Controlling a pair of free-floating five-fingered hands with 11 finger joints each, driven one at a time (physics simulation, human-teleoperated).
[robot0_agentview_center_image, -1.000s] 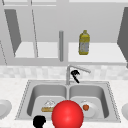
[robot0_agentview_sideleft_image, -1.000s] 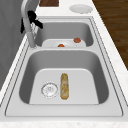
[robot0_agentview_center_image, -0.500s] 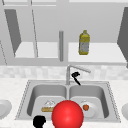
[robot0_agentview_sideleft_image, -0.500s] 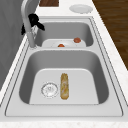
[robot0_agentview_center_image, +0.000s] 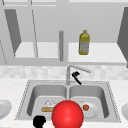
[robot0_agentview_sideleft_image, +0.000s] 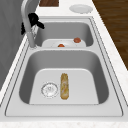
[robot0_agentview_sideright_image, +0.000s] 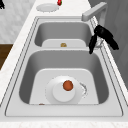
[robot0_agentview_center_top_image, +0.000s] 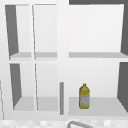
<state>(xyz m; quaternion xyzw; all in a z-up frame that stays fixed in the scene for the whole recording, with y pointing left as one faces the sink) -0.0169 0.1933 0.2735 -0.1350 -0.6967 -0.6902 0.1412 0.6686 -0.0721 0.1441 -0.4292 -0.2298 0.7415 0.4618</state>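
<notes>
The right hand (robot0_agentview_center_image: 76, 77) is being held just under the faucet (robot0_agentview_center_image: 75, 68) spout, at 12 o'clock of the right basin (robot0_agentview_center_image: 100, 92), fingers (robot0_agentview_sideright_image: 92, 45) pointing down; whether they are touching the faucet cannot be told. The left hand (robot0_agentview_center_image: 39, 121) is hanging at 7 o'clock by the sink's front rim, its fingers not discernible. A red ball (robot0_agentview_center_image: 67, 115) is blocking the bottom middle of the front view. A plate (robot0_agentview_sideright_image: 63, 93) carrying an orange fruit (robot0_agentview_sideright_image: 67, 85) is lying in the right basin, a bread loaf (robot0_agentview_sideleft_image: 64, 85) beside the drain (robot0_agentview_sideleft_image: 49, 89) in the left. A yellow bottle (robot0_agentview_center_image: 84, 43) is standing in the open cabinet (robot0_agentview_center_top_image: 100, 105) at 12 o'clock.
</notes>
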